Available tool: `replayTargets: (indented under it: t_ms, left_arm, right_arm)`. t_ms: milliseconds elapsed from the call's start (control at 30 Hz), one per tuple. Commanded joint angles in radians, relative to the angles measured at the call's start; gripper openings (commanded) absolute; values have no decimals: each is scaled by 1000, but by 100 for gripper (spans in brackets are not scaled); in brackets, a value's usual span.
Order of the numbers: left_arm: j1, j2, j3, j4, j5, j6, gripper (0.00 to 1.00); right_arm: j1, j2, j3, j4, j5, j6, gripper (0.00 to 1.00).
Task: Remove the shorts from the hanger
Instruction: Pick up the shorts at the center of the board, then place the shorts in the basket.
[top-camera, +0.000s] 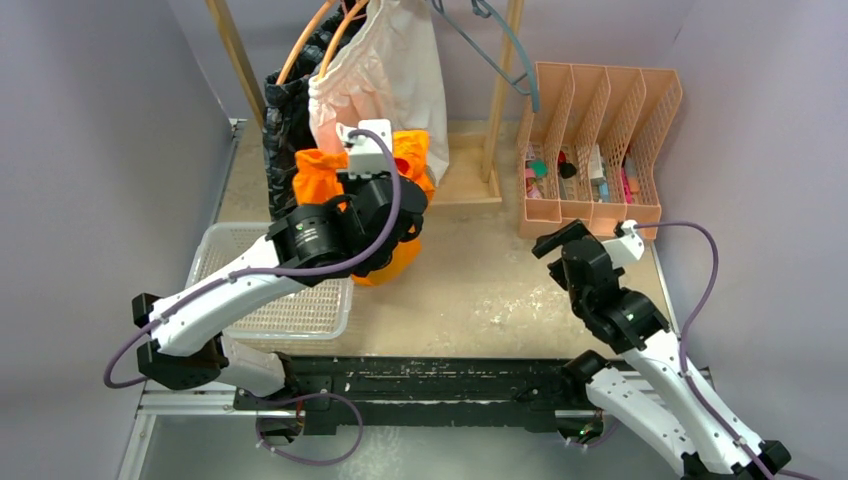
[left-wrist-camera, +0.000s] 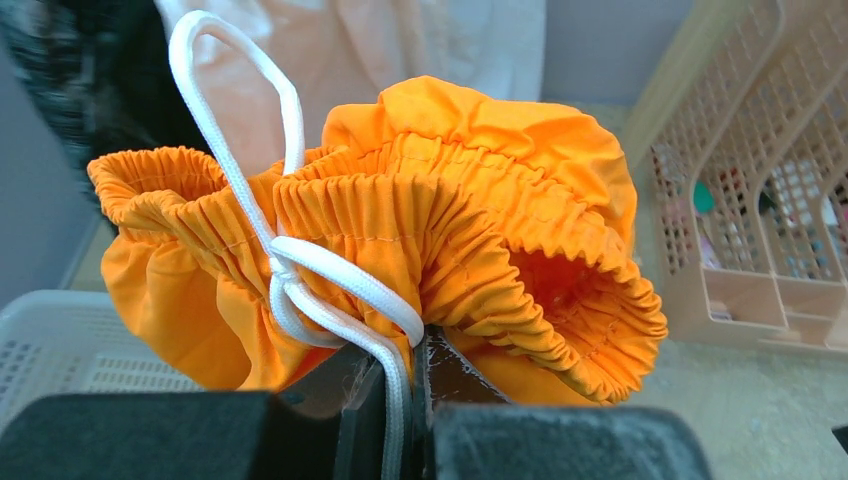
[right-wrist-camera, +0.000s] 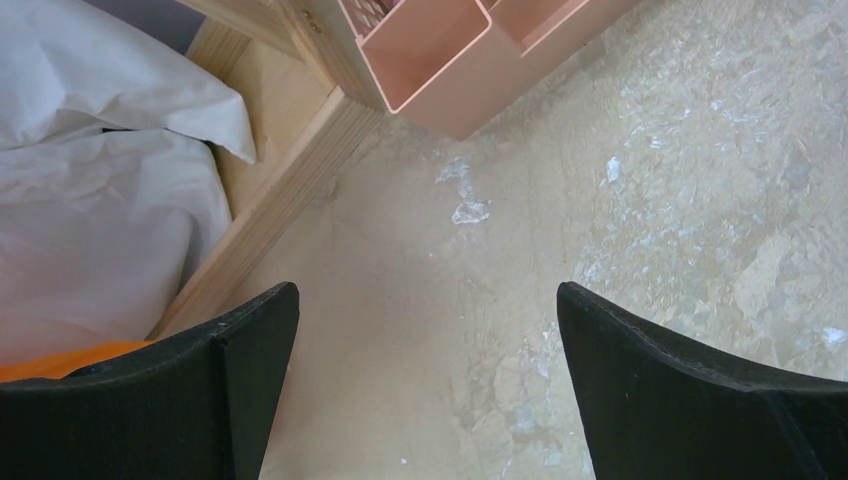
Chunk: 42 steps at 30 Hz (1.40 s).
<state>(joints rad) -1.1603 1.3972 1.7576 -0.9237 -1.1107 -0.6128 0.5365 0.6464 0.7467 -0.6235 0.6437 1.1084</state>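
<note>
The bright orange shorts (left-wrist-camera: 480, 210) are bunched up, and my left gripper (left-wrist-camera: 412, 350) is shut on their gathered waistband and white drawstring (left-wrist-camera: 300, 270). In the top view the orange shorts (top-camera: 318, 172) hang around the left wrist, just below the white shorts (top-camera: 390, 70). Those white shorts hang on an orange hanger (top-camera: 305, 50), with dark patterned shorts (top-camera: 285, 120) behind them to the left. An empty grey hanger (top-camera: 512, 60) hangs to the right. My right gripper (right-wrist-camera: 428, 330) is open above bare table, right of the rack, holding nothing.
A white mesh basket (top-camera: 300, 312) lies under the left arm. A pink slotted organiser (top-camera: 600, 110) with small items stands at the back right. The wooden rack stands at the back, behind the left gripper.
</note>
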Motion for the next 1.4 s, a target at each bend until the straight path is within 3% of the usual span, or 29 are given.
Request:
replayTargets:
  t_ms: [0, 167, 267, 467, 567, 700, 867, 1167, 1367]
  left_arm:
    - [4, -40, 122, -186, -205, -88, 0]
    - [4, -115, 128, -262, -281, -133, 0]
    - [6, -141, 107, -380, -338, -259, 0]
    - [38, -78, 59, -547, -343, -348, 0]
    - [142, -77, -42, -523, -308, -381, 0]
    - [362, -169, -237, -282, -122, -242, 0]
    - [546, -284, -276, -256, -144, -199, 0]
    - [568, -312, -70, -373, -155, -190, 0]
    - [568, -347, -219, -336, -132, -228, 0]
  right_arm:
    - [-1, 24, 0, 46, -3, -10, 99]
    - [0, 31, -17, 71, -30, -23, 100]
    - [0, 35, -32, 123, -68, -55, 99]
    - [0, 89, -35, 167, -118, -80, 99]
    - [0, 128, -23, 177, -143, -98, 99]
    - [-1, 157, -12, 169, -158, -116, 99]
    - [0, 155, -8, 153, -153, -131, 99]
    - [-1, 159, -20, 197, -173, -128, 99]
    - [-1, 172, -13, 195, -176, -117, 99]
